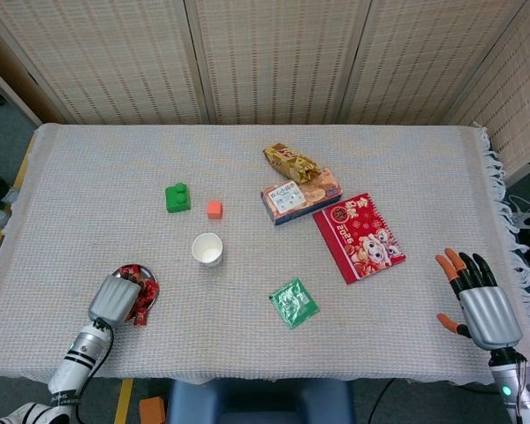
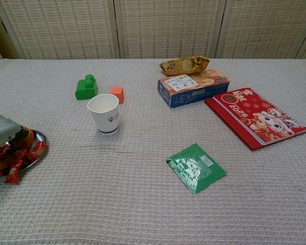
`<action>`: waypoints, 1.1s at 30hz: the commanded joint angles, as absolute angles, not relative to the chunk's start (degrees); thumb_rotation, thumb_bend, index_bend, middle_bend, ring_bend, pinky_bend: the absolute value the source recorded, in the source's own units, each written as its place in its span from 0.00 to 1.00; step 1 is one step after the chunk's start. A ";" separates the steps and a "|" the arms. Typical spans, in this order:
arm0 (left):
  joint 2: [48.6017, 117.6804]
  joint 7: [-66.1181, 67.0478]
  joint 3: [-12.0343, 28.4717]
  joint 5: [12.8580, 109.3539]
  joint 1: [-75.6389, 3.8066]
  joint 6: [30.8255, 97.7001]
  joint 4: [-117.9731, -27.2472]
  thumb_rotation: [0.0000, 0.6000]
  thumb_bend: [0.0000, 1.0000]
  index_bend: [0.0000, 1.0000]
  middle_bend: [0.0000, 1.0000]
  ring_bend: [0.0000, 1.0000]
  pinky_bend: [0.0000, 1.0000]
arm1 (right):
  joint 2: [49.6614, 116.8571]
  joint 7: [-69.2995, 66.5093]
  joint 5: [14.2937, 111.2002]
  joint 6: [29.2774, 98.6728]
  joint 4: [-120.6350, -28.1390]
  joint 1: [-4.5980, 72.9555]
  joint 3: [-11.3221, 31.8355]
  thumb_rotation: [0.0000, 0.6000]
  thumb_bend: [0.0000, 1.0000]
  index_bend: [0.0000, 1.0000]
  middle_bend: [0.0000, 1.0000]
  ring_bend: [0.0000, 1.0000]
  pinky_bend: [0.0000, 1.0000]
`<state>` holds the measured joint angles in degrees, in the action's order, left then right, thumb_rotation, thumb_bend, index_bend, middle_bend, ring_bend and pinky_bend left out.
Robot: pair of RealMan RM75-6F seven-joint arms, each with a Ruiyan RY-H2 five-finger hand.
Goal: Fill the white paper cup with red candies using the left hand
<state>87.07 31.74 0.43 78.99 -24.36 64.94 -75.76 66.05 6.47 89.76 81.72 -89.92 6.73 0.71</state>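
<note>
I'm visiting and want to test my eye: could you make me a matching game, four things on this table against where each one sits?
Things:
1. cup
2. green block
3. calendar
4. green packet

Places:
A. near the front edge, around the middle
B. right of the blue box
C. just left of the orange cube
D. between the cube and the front edge

Pairs: 1-D, 2-C, 3-B, 4-A

Bare cloth between metal dish (image 1: 150,281) and white paper cup (image 1: 207,249); no obstacle
</note>
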 commanded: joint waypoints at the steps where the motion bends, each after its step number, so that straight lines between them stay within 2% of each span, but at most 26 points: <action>1: 87.28 30.14 0.31 80.39 -24.40 65.96 -74.54 1.00 0.43 0.49 0.43 0.45 0.96 | 66.06 6.68 89.62 81.52 -90.01 6.79 0.68 1.00 0.06 0.00 0.00 0.00 0.00; 11: 86.69 23.86 0.60 83.09 -24.74 67.55 -73.03 1.00 0.43 0.59 0.54 0.52 1.00 | 66.22 7.15 89.18 81.11 -90.05 6.93 0.78 1.00 0.06 0.00 0.00 0.00 0.00; 27: 80.44 20.40 3.95 82.29 -26.99 66.69 -80.29 1.00 0.43 0.61 0.55 0.53 1.00 | 66.09 7.24 88.71 81.05 -90.33 6.95 0.96 1.00 0.06 0.00 0.00 0.00 0.00; 33: 80.07 24.72 7.96 80.69 -31.30 64.30 -85.53 1.00 0.43 0.61 0.54 0.53 0.99 | 65.97 7.06 88.65 80.98 -90.38 6.96 0.95 1.00 0.06 0.00 0.00 0.00 0.00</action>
<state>80.06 23.51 6.81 81.55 -30.10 65.30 -84.42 65.97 7.07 88.65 80.98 -90.37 6.97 0.94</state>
